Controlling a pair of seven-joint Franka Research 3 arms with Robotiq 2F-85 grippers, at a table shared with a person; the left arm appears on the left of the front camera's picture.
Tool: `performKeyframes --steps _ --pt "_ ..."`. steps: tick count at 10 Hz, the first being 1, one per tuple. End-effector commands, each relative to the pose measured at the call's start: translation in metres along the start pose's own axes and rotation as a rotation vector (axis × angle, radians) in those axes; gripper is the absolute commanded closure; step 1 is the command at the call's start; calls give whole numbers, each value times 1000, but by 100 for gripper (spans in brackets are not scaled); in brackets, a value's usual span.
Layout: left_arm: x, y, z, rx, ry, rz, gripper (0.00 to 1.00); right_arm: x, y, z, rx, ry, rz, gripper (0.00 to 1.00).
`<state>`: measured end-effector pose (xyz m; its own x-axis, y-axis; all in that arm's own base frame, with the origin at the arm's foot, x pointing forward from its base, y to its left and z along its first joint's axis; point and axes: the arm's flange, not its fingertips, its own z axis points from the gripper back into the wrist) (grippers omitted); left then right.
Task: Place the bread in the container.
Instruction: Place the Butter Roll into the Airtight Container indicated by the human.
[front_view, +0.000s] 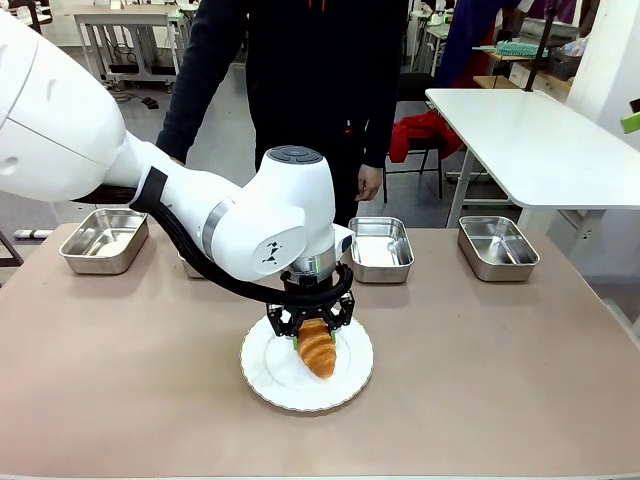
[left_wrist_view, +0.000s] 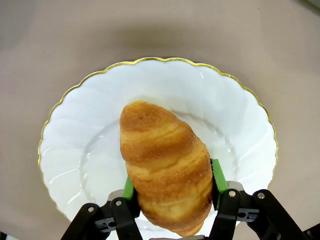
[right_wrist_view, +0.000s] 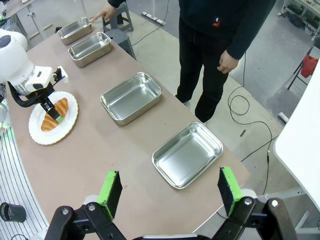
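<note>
Bread (front_view: 318, 347) sits on the round white plate (front_view: 268, 375) near the middle of your bench (front_view: 500, 380) in the front view, with the left gripper (front_view: 316, 335) directly above it and its jaws down around the far end of the croissant. Beyond the plate you see three steel pans along the far edge: one at far left (front_view: 103, 240), the container (front_view: 379, 249) just right of the arm, and another (front_view: 497, 247) further right. A person (front_view: 300, 90) stands behind the bench.

Your left wrist view shows the green pads (left_wrist_view: 217, 176) pressed against both flanks of the croissant, so the jaws are grasping it. The croissant lies over the gold-rimmed plate; whether it is touching the plate you cannot tell.

Your right wrist view shows the right gripper (right_wrist_view: 170, 192) well apart from the plate, jaws released and spread wide with nothing between them, above the near bench edge. Four pans line the bench edge on the person's side.
</note>
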<state>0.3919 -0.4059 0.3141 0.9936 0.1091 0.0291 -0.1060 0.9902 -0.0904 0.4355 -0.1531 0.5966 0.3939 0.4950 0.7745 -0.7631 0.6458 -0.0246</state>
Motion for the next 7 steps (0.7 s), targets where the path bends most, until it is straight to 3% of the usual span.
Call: performKeyframes --steps 1,2,7 --pt "0 0 0 0 0 0 36 1 0 0 3 -17 4 0" --pt "1 2 0 21 1 8 55 1 0 0 3 -17 4 0" --pt "0 -1 2 -3 -2 0 55 1 0 0 3 -17 4 0"
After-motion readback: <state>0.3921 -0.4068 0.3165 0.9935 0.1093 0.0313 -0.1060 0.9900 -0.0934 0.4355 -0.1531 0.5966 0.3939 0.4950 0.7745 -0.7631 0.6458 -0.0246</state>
